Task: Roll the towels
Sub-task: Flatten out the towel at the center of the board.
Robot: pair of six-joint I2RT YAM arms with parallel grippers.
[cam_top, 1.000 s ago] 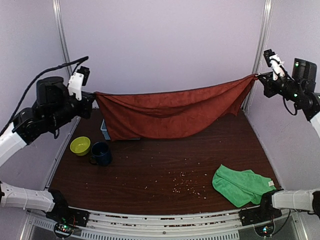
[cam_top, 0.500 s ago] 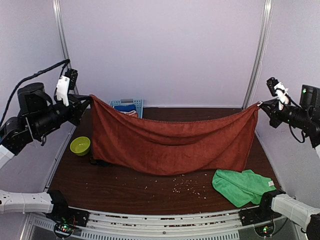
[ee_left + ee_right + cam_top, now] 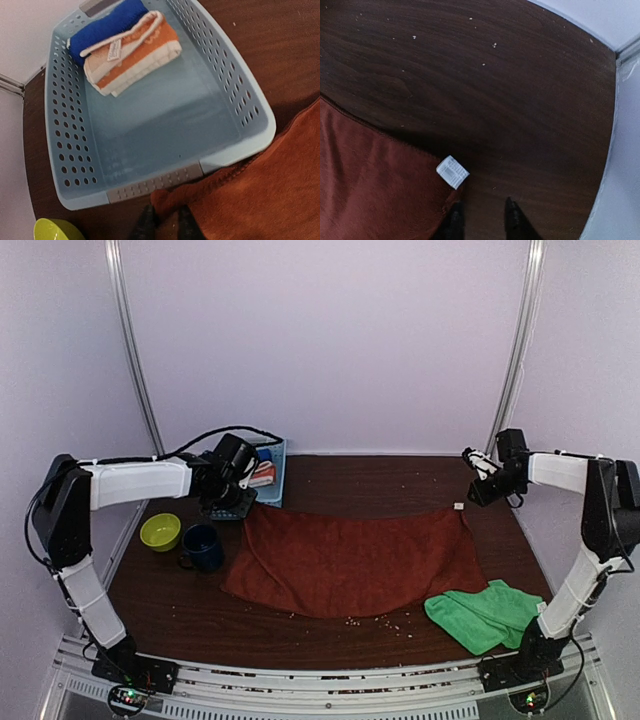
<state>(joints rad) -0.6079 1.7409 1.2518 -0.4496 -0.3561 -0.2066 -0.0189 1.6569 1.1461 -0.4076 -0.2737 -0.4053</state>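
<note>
— Two towels, where are they lying?
— Left claw (image 3: 164,226) is opening above a corner of the rust-brown cloth towel (image 3: 350,560), which is lying spread across the dark wooden surface (image 3: 380,480).
— And rightward?
— Right claw (image 3: 483,217) is standing apart beside the corner bearing the small white tag (image 3: 452,171); the bright green cloth towel (image 3: 485,612) is lying crumpled at the front right.

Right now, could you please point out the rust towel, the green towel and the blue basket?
rust towel (image 3: 350,565), top external view, middle of the spread cloth.
green towel (image 3: 485,612), top external view, centre of the crumpled heap.
blue basket (image 3: 240,92), left wrist view, perforated right wall.
</note>
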